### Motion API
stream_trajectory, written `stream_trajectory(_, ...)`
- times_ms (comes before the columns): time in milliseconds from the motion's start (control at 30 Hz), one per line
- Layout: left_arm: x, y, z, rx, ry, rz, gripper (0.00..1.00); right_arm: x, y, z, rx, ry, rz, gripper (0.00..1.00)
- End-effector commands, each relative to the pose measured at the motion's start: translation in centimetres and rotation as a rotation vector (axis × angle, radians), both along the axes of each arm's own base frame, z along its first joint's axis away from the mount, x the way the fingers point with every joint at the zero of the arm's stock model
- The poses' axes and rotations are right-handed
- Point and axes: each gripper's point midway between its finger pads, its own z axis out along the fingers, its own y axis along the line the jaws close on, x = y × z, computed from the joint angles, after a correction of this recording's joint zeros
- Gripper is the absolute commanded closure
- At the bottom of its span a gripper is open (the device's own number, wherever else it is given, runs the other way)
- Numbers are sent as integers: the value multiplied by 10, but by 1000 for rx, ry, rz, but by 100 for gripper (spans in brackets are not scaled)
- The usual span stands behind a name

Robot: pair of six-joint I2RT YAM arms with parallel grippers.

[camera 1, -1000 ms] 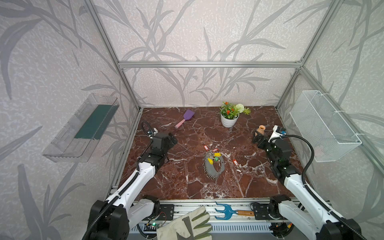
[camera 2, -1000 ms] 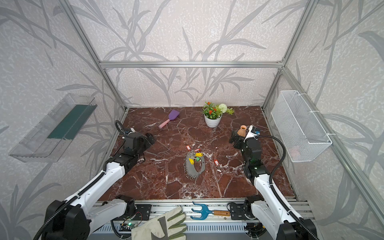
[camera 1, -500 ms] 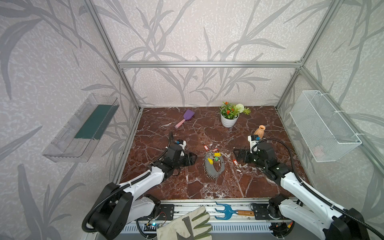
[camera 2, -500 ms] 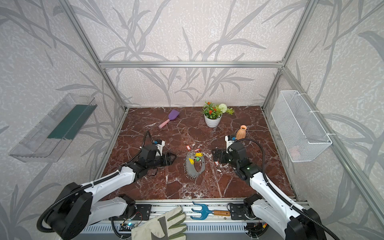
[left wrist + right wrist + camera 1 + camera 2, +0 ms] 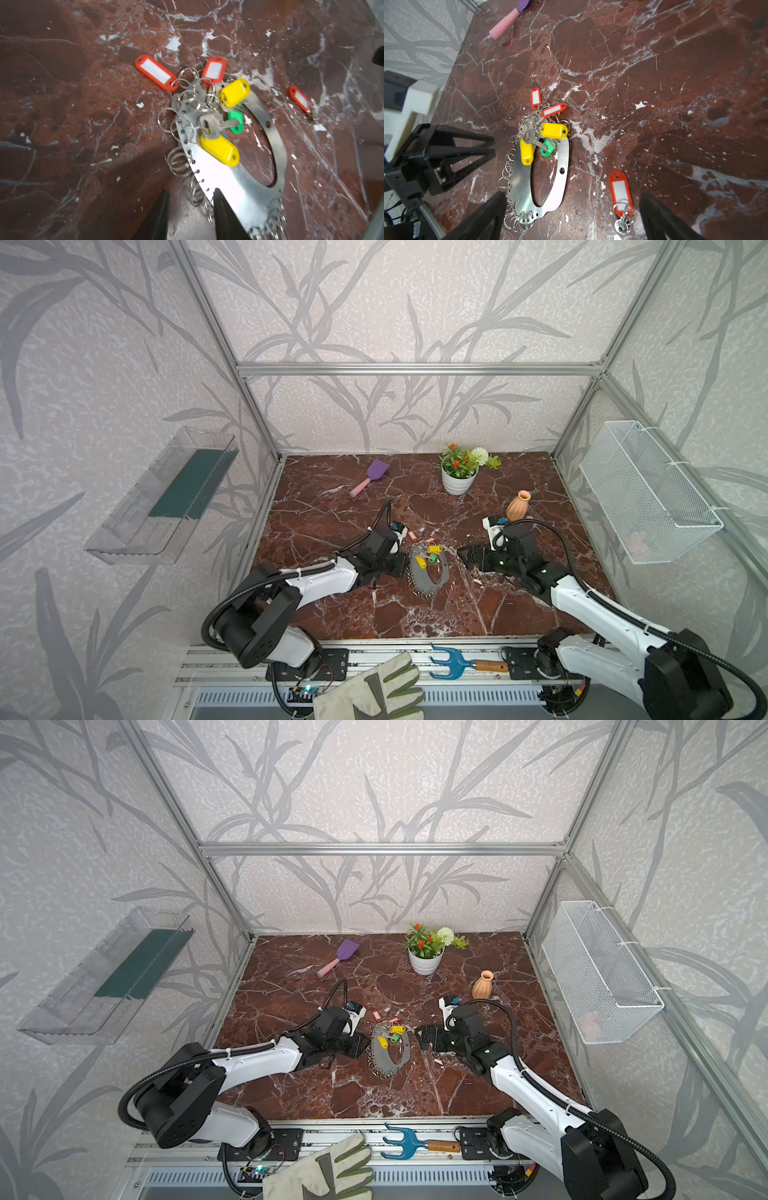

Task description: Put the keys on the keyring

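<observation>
The keyring (image 5: 429,581) (image 5: 389,1057) is a flat grey C-shaped plate fringed with silver rings, lying mid-table. The keys bunch at its far end: two yellow tags (image 5: 234,92) (image 5: 220,150), a green tag (image 5: 235,122), two red tags (image 5: 154,72) (image 5: 214,70) and a silver key (image 5: 212,126). One more red tag with a key (image 5: 620,191) (image 5: 301,100) lies loose to the right. My left gripper (image 5: 405,564) (image 5: 191,199) is low at the keyring's left edge, its jaws narrowed but apart, with edge rings between them. My right gripper (image 5: 461,553) (image 5: 573,194) is wide open over the loose red tag and the keyring's near end.
A purple scoop (image 5: 372,475), a white flower pot (image 5: 459,485) and an orange vase (image 5: 518,506) stand further back. A wire basket (image 5: 648,493) hangs on the right wall and a clear shelf (image 5: 166,493) on the left. A glove (image 5: 374,693) and a blue hand fork (image 5: 453,664) lie on the front rail.
Both arms have swung in from the table's sides to the keyring. The left jaws have narrowed from wide open. The right jaws stayed wide.
</observation>
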Motion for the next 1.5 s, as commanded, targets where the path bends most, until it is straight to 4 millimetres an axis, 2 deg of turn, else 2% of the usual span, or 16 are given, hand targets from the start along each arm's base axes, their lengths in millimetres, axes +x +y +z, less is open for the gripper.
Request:
stream_trajectory(0,1,4,-11,100,-15,-3,68,4,10,18,40,-48,42,0)
stream_trajectory(300,8,6,-20,163,-12,6,67,-1,11,19,48,-54,60,0)
stream_trajectory(500,13,7,-15,191,-47,23,68,-3,12,18,53,-49,65,0)
stream_trajectory(633,16,8,-10,239,-79,15,65,-3,12,15,58,-45,63,0)
stream_trajectory(800,20,4,-12,267,-74,-12,65,-4,14,15,70,-40,68,0)
stream_trajectory(1133,18,-1,-15,267,-58,-45,68,-8,13,14,77,-34,70,0)
stream_trajectory(1333,21,4,-21,308,-51,-29,69,-9,13,16,79,-37,71,0)
stream_trajectory(1467,25,0,-17,300,-56,-27,76,-10,13,17,84,-39,70,0)
